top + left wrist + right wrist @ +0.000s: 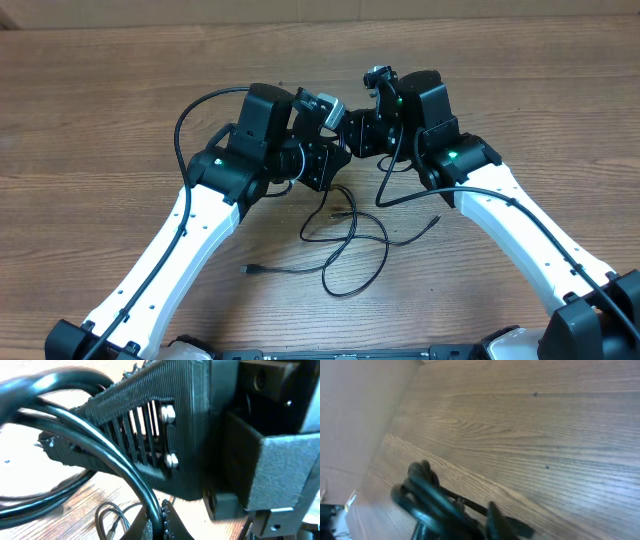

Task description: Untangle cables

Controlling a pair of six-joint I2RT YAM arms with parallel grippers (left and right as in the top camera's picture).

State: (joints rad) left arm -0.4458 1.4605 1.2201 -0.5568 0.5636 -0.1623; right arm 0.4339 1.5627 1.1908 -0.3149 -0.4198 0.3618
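Cables (pixel 352 232) looped, L end effector (pixel 160 521) — clamped on one

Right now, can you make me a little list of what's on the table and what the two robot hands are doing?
table: brown wood
cables: thin black cords, looped over one another on the wood, one strand rising toward the grippers
plug tip: lies flat at the left end of the loops
left gripper: shut, a black cord pinched at its tips
right gripper: close up against the left one; nearly shut and still closing
untangled: not yet
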